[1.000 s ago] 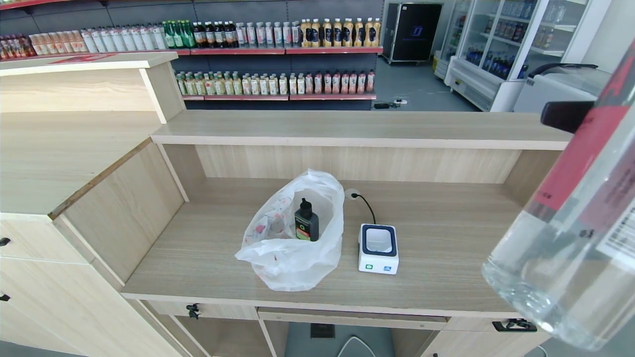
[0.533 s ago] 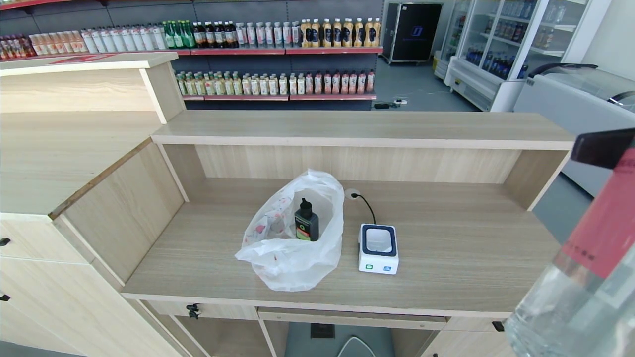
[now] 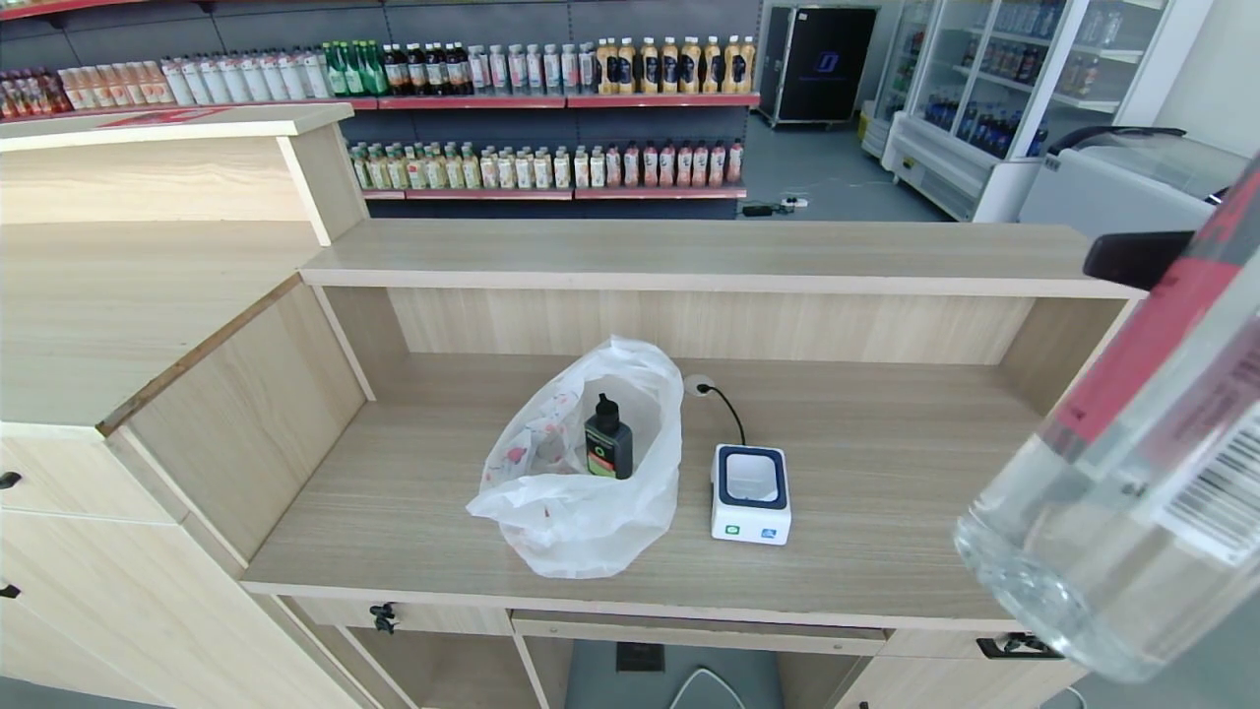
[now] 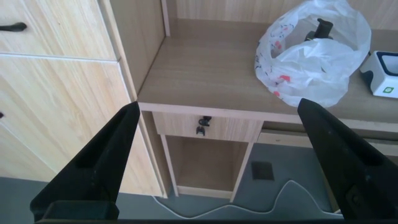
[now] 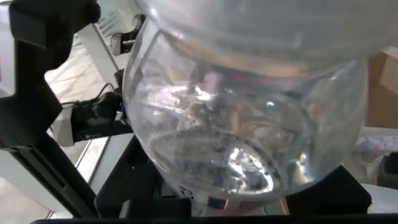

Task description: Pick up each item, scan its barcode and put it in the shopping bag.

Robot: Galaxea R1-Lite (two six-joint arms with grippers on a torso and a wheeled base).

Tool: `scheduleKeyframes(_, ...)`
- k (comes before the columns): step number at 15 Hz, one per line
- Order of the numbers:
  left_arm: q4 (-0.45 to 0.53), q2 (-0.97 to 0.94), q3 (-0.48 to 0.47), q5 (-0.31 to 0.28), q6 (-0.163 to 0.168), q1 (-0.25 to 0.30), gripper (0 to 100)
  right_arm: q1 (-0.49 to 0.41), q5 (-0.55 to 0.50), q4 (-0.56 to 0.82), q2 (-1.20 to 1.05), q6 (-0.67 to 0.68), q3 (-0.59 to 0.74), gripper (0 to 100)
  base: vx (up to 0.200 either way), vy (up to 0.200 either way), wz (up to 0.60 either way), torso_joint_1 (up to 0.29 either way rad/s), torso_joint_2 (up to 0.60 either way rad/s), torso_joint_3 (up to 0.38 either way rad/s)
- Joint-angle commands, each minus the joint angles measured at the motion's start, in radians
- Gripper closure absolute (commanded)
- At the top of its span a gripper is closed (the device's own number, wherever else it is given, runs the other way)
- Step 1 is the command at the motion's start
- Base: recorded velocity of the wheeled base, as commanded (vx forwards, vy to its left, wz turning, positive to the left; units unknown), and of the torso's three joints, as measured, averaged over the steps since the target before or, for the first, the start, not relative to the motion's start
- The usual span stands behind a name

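One clear bottle (image 3: 1112, 473) with a red label sits closest to my head camera, up in the air on the right and tilted, its rounded base toward me and its neck running off up and to the right. A barcode (image 3: 1216, 483) shows on the side facing me. The right tool (image 3: 1142, 261) is clamped on it, with one dark finger poking out past the label. On the right wrist feed the bottle's top bulges close to the lens. My left tool (image 4: 217, 102) hangs low off the front left corner of the table (image 3: 886, 473), fingers spread wide with nothing between them. On the table the white shopping bag (image 3: 581, 492) stands slumped with its mouth open, and a small dark bottle with a black cap (image 3: 608, 448) is upright inside it. Just beside the bag, on its right, lies the white scanner (image 3: 750, 492), window up, its black cable (image 3: 726, 409) running back to a hole in the tabletop. Beyond the raised back ledge are shelves of drinks (image 3: 551, 69) and glass-door coolers (image 3: 994, 89).
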Motion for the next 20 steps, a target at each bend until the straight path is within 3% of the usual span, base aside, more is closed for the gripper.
scheduleKeyframes(1,0.0,0.0,0.0,0.0,-0.001,0.0,0,-0.194,-0.088,-0.005,0.044,-0.12,0.076,100,0.0,0.0,0.0,0.0,0.0,0.0)
scheduleKeyframes(3,0.0,0.0,0.0,0.0,-0.001,0.0,0,-0.368,-0.249,-0.028,0.074,-0.239,0.155,100,0.0,0.0,0.0,0.0,0.0,0.0)
scheduleKeyframes(5,0.0,0.0,0.0,0.0,-0.001,0.0,0,-0.533,-0.381,-0.083,0.116,-0.241,0.222,100,0.0,0.0,0.0,0.0,0.0,0.0)
scheduleKeyframes(7,0.0,0.0,0.0,0.0,-0.001,0.0,0,-0.624,-0.439,-0.186,0.184,-0.259,0.271,100,0.0,0.0,0.0,0.0,0.0,0.0)
scheduleKeyframes(10,0.0,0.0,0.0,0.0,-0.001,0.0,0,-0.704,-0.545,-0.339,0.294,-0.422,0.317,100,0.0,0.0,0.0,0.0,0.0,0.0)
scheduleKeyframes(14,0.0,0.0,0.0,0.0,-0.001,0.0,0,-0.816,-0.545,-0.496,0.416,-0.684,0.323,100,0.0,0.0,0.0,0.0,0.0,0.0)
scheduleKeyframes(17,0.0,0.0,0.0,0.0,-0.001,0.0,0,-0.811,-0.542,-0.496,0.428,-0.716,0.32,100,0.0,0.0,0.0,0.0,0.0,0.0)
scheduleKeyframes(20,0.0,0.0,0.0,0.0,-0.001,-0.001,0,-0.79,-0.551,-0.488,0.417,-0.764,0.334,100,0.0,0.0,0.6,0.001,0.0,0.004)
